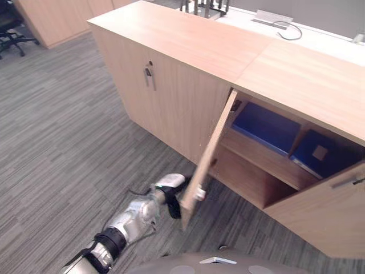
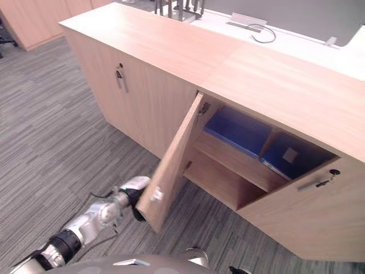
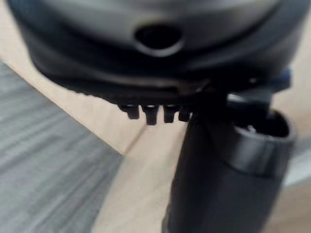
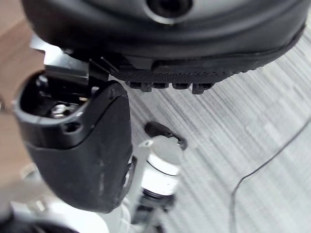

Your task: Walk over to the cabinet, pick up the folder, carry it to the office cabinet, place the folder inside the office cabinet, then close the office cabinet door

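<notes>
L hand (image 1: 171,197) low at open door (image 2: 174,165) edge | grip unclear | R hand (image 4: 170,43) unclear

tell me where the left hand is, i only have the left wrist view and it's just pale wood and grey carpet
Observer: The left hand is low down by the outer bottom edge of the light wooden left door, which stands roughly half open.
Operator: is the folder inside
Observer: Yes, a blue folder lies on the upper shelf of the light wooden office cabinet.
Operator: what about the other door
Observer: The right wooden door is closed, so only the left door needs closing.
</notes>
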Tool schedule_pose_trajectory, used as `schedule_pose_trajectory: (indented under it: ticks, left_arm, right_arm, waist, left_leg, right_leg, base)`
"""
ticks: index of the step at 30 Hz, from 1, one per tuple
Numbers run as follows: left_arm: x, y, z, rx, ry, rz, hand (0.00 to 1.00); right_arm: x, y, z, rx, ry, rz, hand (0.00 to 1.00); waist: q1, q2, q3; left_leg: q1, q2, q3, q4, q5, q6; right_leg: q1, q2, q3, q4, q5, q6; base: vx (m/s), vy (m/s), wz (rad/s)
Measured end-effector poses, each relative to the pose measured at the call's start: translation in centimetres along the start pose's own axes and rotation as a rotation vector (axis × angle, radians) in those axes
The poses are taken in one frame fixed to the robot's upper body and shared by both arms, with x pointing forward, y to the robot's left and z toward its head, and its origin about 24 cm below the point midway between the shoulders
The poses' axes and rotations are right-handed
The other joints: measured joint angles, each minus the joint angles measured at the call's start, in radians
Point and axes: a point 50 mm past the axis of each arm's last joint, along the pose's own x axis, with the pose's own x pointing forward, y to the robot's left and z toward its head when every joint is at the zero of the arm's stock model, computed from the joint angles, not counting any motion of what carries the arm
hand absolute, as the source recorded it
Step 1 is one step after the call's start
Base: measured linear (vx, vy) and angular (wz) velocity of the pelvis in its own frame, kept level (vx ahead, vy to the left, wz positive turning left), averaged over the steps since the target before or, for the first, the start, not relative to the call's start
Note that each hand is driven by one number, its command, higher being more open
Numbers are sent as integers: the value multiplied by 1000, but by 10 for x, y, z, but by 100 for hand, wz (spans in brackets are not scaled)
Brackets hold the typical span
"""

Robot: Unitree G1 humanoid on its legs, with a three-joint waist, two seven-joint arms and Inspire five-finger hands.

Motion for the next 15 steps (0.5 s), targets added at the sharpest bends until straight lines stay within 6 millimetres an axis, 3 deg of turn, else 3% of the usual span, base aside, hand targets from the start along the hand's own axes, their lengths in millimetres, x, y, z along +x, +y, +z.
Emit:
schedule_pose_trajectory:
  ticks: [1,3,4,5,6,8,11,12,15]
  left_arm:
    - [4,-5,8,-8,-21,-20,100]
    - [11,-24,34,10,-104,-94,100]
    - [13,-29,42,14,-129,-114,100]
    - [15,-39,60,27,-196,-160,100]
    - [16,-42,67,29,-222,-176,100]
    - [19,-42,80,56,-279,-205,100]
    - [20,-36,79,61,-284,-220,100]
    - [20,-35,79,46,-286,-231,100]
    - [20,-35,79,22,-283,-245,100]
  right_arm:
    - [2,14,2,-145,8,77,100]
    - [2,68,-2,-401,6,303,100]
    - [0,84,-4,-463,-3,369,100]
    - [-8,122,-8,-577,-27,526,100]
    - [-12,137,-9,-601,-45,593,100]
    - [-31,187,-8,-643,-121,826,100]
    - [-54,220,7,-651,-244,1012,100]
    - [-63,227,14,-568,-292,1093,100]
    - [-68,231,22,-423,-334,1179,100]
  waist:
    - [1,0,2]
    - [0,6,14]
    - [-1,7,17]
    - [-5,15,14]
    - [-10,17,16]
    - [-15,14,18]
    - [-4,4,23]
    - [3,2,24]
    - [3,1,26]
  left_leg:
    - [4,5,1,0,-2,-3]
    - [22,19,2,0,-10,-15]
    - [27,21,4,0,-12,-20]
    - [34,23,9,0,-17,-26]
    - [39,24,11,0,-19,-29]
    - [44,26,18,0,-21,-31]
    - [40,23,19,-5,-32,-37]
    - [34,21,19,-4,-32,-36]
    - [27,14,9,-2,-15,-19]
  right_leg:
    - [0,3,3,6,0,0]
    - [3,12,5,30,1,-3]
    - [6,13,5,32,3,-6]
    - [16,13,6,35,3,-6]
    - [17,13,6,39,3,-6]
    - [16,13,11,48,3,-6]
    - [1,7,29,49,-1,-10]
    - [-10,5,31,59,-5,-16]
    - [-13,4,26,63,-5,-16]
  base:
    - [5,-34,-5]
    - [21,-37,-8]
    - [43,-16,-15]
    - [38,-5,-13]
    - [32,-8,-15]
    - [-22,-13,-11]
    - [-84,-2,-6]
    - [-77,11,-1]
    - [-35,-18,9]
